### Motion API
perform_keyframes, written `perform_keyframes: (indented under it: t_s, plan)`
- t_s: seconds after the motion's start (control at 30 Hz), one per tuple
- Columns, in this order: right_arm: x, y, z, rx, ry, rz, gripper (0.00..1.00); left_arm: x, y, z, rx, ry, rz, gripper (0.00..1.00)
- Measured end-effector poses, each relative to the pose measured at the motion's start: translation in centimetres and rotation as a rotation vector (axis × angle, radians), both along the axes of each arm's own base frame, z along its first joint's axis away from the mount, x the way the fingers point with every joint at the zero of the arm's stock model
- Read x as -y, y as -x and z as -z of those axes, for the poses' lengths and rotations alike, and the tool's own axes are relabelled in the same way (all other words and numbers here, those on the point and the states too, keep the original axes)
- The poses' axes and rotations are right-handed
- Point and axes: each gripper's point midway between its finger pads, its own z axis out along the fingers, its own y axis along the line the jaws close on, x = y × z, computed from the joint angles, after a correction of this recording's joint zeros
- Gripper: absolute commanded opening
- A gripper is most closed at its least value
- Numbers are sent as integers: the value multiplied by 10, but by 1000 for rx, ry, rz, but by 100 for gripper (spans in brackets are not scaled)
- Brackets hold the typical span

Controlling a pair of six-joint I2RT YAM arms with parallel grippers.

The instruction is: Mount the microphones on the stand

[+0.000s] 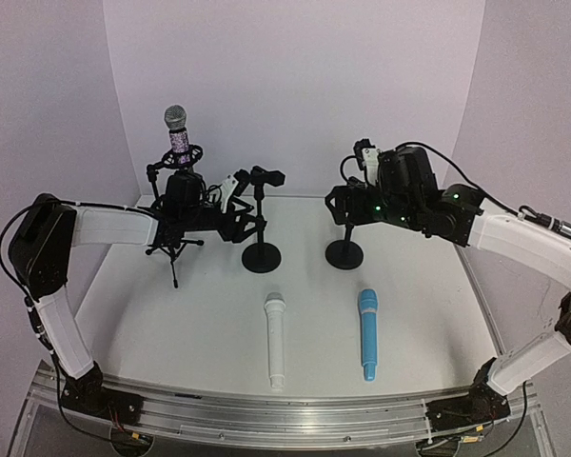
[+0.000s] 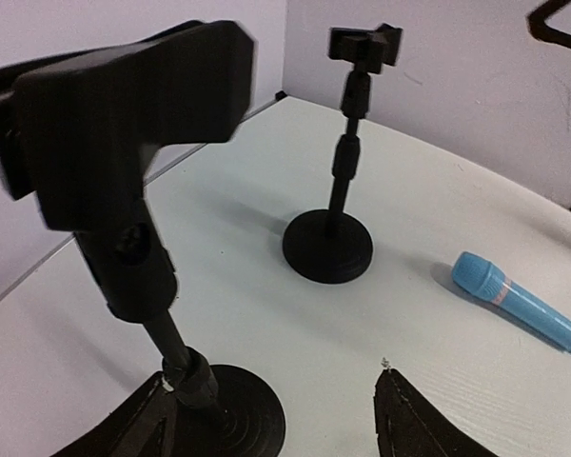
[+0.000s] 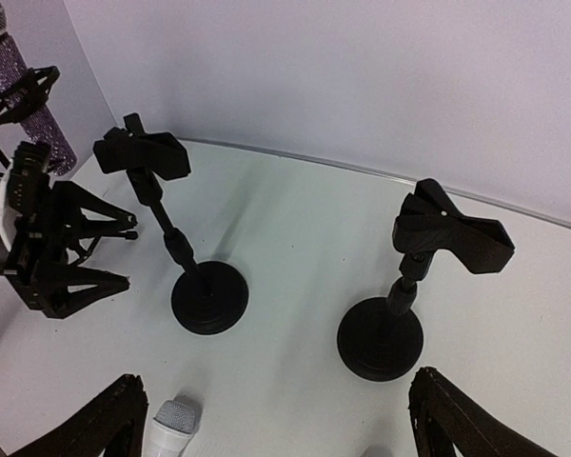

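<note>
The glittery purple microphone [image 1: 178, 135] stands upright in the shock mount of a tripod stand [image 1: 174, 249] at the back left. On the table lie the white microphone [image 1: 275, 338] and the light blue microphone [image 1: 366, 333], side by side near the front. Two black round-base stands hold empty clips: the left stand [image 1: 261, 255] and the right stand [image 1: 344, 253]. My left gripper [image 2: 272, 376] is open; the left stand's pole [image 2: 186, 367] rises just inside its left finger. My right gripper [image 3: 276, 377] hangs open above the right stand [image 3: 381, 338], holding nothing. The white microphone's head [image 3: 176, 419] shows low between its fingers.
White walls close the table at the back and both sides. A metal rail [image 1: 266, 414] runs along the near edge. The tripod's legs [image 3: 86, 248] spread just beside my left gripper.
</note>
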Motion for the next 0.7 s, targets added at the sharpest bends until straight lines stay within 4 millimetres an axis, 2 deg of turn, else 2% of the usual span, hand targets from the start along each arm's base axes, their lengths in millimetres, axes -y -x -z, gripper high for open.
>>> perform_keyframes:
  t_s: [0.13,0.33,0.53,0.7]
  plan:
    - [4,4,-16,37,-15,-9,92,1,-14,12,4,7,-47,54]
    - [1,6,-22,57,-9,-43,92,1,-32,26,11,2,-105,53]
    - [-6,10,-25,63,-13,-95,91,7,-53,22,44,32,-134,51]
    - [-11,13,-26,58,-19,-125,91,6,-64,24,51,54,-146,40]
